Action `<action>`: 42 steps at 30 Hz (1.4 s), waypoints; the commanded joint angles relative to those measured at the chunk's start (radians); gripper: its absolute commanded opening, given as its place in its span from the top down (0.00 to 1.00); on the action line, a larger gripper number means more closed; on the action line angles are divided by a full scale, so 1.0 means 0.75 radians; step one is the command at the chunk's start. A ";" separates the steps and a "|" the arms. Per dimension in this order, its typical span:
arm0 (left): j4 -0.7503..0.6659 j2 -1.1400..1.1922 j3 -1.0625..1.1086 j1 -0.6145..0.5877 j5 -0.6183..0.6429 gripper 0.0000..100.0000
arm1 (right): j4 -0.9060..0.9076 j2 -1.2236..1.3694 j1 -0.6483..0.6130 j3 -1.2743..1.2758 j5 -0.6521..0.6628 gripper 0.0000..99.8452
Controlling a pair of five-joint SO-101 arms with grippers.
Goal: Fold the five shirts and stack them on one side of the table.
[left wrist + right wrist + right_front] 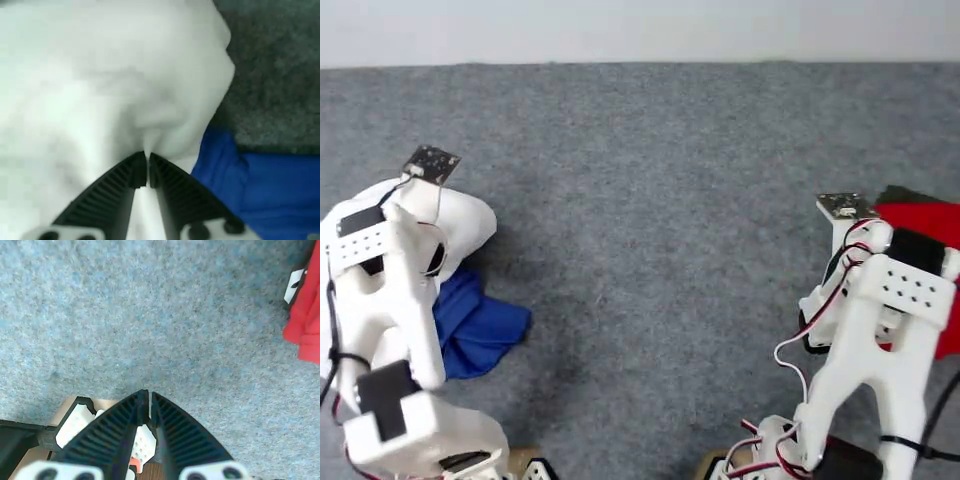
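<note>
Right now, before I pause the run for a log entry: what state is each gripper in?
Left gripper: jaws closed on the white shirt.
Right gripper: jaws closed, holding nothing.

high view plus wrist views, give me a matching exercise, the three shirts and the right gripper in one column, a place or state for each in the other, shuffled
Column one
1. crumpled white cloth shirt
2. crumpled blue cloth shirt
3. red cloth shirt
4. right gripper

Column two
A. shut on nothing, over the grey felt table cover
B. beside the right arm
C. pinched in the left gripper
D. lying against the white shirt, ungripped

Pairs: 1-C, 2-D, 3-B, 4-A
</note>
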 commanded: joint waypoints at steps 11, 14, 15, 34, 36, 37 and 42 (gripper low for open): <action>-0.004 -0.634 -0.148 0.336 0.389 0.99 | 0.050 -0.064 -0.013 -0.016 -0.012 0.99; -0.004 -0.653 -0.247 0.475 0.473 0.99 | 0.050 -0.064 -0.015 -0.016 -0.014 0.99; -0.004 -0.653 -0.283 0.534 0.495 0.99 | 0.052 -0.064 -0.015 -0.016 -0.014 0.99; 0.080 -0.305 -0.353 0.315 0.364 0.82 | 0.054 -0.064 -0.013 -0.008 -0.014 0.99; 0.047 -0.252 -0.349 0.239 0.309 0.80 | 0.054 -0.064 -0.013 -0.008 -0.014 0.99; 0.037 -0.215 -0.347 0.211 0.268 0.80 | 0.054 -0.064 -0.013 -0.008 -0.014 0.99; -0.045 0.033 -0.351 0.151 0.192 0.80 | 0.054 -0.064 -0.013 -0.008 -0.014 0.99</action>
